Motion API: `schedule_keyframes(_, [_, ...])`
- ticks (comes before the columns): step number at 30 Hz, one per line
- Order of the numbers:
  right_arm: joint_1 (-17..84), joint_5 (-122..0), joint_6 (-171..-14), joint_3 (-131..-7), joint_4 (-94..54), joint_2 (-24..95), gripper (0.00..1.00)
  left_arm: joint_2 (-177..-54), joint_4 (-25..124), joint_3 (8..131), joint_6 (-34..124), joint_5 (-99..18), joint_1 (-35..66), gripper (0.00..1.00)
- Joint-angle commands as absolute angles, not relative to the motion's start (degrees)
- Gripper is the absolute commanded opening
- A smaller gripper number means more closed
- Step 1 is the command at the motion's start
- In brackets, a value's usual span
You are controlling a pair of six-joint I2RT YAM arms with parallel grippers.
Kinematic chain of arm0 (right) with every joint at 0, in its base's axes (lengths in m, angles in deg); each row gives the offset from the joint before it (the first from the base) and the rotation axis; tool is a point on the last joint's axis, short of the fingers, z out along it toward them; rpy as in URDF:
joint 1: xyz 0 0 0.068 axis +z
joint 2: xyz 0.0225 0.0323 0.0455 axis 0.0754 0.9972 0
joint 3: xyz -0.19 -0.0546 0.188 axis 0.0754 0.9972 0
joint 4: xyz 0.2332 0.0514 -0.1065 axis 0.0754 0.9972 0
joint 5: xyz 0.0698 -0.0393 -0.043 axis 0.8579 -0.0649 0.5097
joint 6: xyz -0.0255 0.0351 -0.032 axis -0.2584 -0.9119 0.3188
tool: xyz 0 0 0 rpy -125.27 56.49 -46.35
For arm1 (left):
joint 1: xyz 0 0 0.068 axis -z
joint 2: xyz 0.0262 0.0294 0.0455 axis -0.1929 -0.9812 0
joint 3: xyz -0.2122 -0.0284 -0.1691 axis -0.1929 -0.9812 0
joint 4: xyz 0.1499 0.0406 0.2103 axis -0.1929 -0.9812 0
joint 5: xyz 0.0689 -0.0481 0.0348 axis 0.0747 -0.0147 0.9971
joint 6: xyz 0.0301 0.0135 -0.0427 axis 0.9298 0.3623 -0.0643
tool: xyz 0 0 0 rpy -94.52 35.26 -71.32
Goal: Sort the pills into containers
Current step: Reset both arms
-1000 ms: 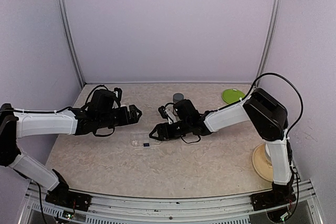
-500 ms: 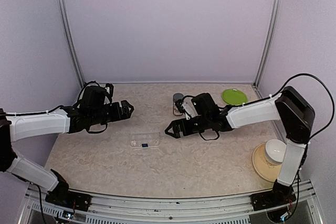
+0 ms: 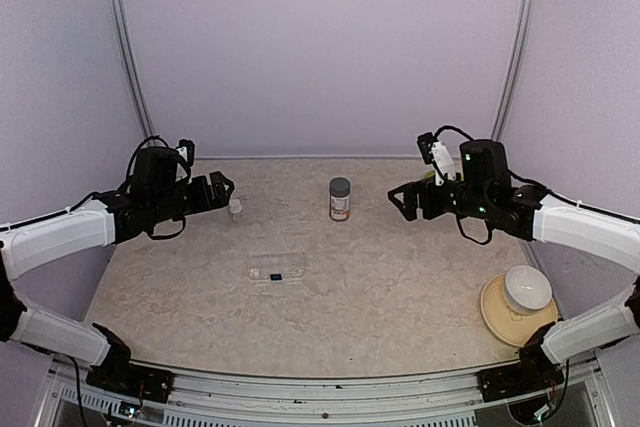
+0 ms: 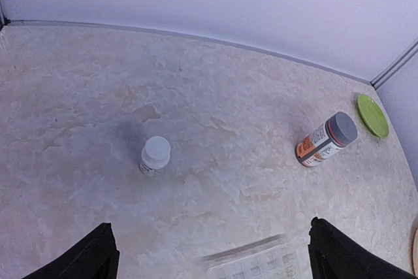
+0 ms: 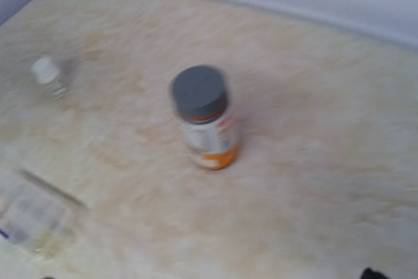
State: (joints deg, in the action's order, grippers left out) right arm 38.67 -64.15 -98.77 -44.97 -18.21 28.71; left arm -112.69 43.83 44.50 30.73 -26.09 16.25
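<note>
Overhead view of a beige table (image 3: 400, 297) with a marbled, stone-like surface, boxed in by plain lilac walls (image 3: 320, 47).

Near the centre, slightly left and low: a flat, clear plastic pill box (image 3: 277, 269), rectangular, split into a row of small compartments. On it, at the middle of the front edge: one tiny dark blue tab.

Above and right of the box, upright: a cylindrical orange-labelled bottle (image 3: 340, 199) with a round grey cap. At left centre, also upright: a much smaller white-capped bottle (image 3: 236, 209).

In the lower right corner: a glossy white bowl (image 3: 527, 289) sitting on a round tan plate (image 3: 495, 312). At the right edge of the left wrist view: a thin, round lime-green plate (image 4: 373, 114).

At the left of the overhead frame, just beside the smaller bottle: the left gripper (image 3: 222, 187), black on a white-shelled arm, its fingers (image 4: 91, 256) spread wide and holding nothing. At the upper right, to the right of the orange-labelled bottle: the right gripper (image 3: 400, 199), likewise spread and empty.

Compared with a second ago: both grippers drawn back from the pill box toward the sides of the frame, both bottles now uncovered and in plain sight, pill box unmoved.
</note>
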Motion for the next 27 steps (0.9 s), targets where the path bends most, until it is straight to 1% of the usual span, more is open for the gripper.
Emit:
schedule_keyframes(1, [38.2,-73.6,-94.4,-43.1,-12.6,21.5,1.00,-107.8,41.8,45.6,32.6,-22.0,13.9,0.99])
schedule_keyframes(7, [38.2,-79.2,-93.7,-41.4,-10.6,11.4,1.00,-102.8,38.7,45.1,32.7,-19.1,12.8,0.99])
schedule_keyframes(11, [38.2,-83.3,-93.0,-42.0,-7.7,8.2,1.00,-100.8,35.1,46.0,34.3,-18.2,12.6,0.99])
schedule_keyframes(15, [38.2,-84.9,-92.6,-40.6,-8.5,5.4,1.00,-98.9,34.8,45.4,35.2,-17.3,12.1,0.99])
schedule_keyframes(19, [38.2,-85.8,-92.5,-40.0,-9.7,4.2,1.00,-98.8,35.4,45.1,35.0,-18.5,11.4,0.99])
schedule_keyframes(27, [38.2,-87.4,-92.7,-40.5,-9.1,5.7,1.00,-99.2,35.7,44.8,35.0,-19.0,11.2,0.99])
